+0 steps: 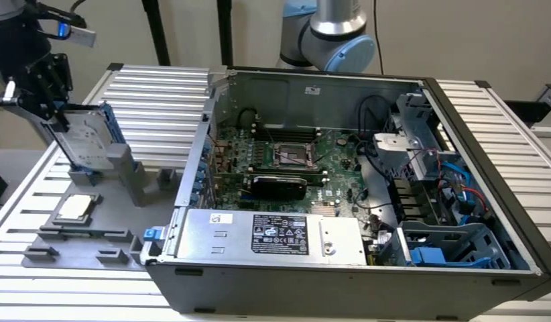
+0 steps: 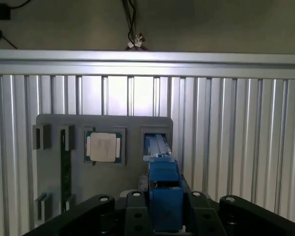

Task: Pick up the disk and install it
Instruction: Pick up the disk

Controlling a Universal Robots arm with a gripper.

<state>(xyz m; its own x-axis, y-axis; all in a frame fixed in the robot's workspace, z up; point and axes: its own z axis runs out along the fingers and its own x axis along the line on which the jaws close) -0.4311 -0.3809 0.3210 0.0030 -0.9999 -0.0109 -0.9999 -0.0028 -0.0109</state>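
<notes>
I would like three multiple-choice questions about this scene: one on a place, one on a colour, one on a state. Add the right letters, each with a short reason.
1. Where does the chip lie?
A) on the motherboard
B) on the grey tray
C) on the power supply

2. What colour is the frame of the disk?
A) red
B) green
C) blue

3. How is the disk now?
A) upright between the fingers
B) flat on the motherboard
C) lying under the chip

Answers:
1 B, it sits in a tray pocket.
2 C, the wrist view shows its blue edge.
3 A, it stands on edge with fingers on both sides.
</notes>
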